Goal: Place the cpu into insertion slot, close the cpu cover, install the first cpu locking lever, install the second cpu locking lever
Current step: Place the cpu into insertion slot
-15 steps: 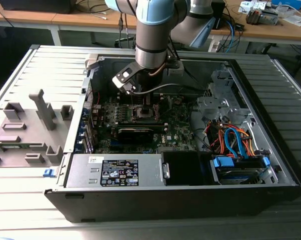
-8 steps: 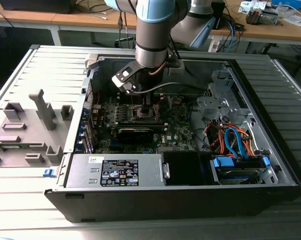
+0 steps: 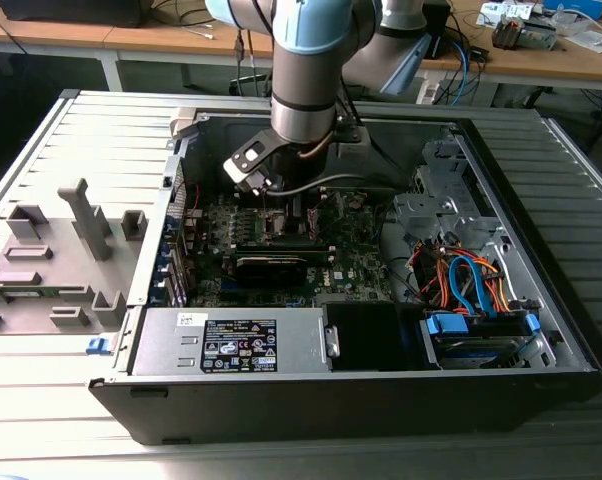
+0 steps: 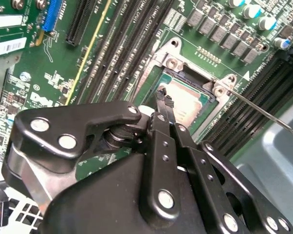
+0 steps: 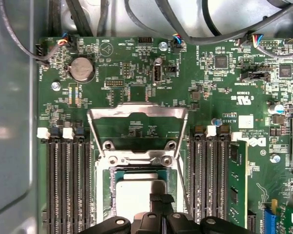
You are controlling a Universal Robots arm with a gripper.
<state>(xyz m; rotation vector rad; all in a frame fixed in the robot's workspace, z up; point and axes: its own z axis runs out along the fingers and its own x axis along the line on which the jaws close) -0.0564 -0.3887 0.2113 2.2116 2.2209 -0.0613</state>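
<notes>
The cpu (image 5: 137,195) shows its silver-grey top and lies flat inside the insertion slot (image 5: 110,190), a dark square frame on the green board. The cpu cover (image 5: 137,111) is a thin silver frame, swung open and standing up behind the slot. A thin wire locking lever (image 4: 268,117) sticks out free from the slot's corner. My gripper (image 5: 161,199) is shut with nothing between its black fingers. Its tip hovers just over the cpu's edge (image 4: 188,100). In the exterior view the gripper (image 3: 269,195) hangs low inside the open computer case.
Long black memory slots (image 5: 64,185) flank the socket, and one holds a green memory stick (image 5: 236,180). A coin battery (image 5: 82,69) sits farther up the board. The black-labelled power supply box (image 3: 231,340) and a cable bundle (image 3: 471,280) lie along the case front.
</notes>
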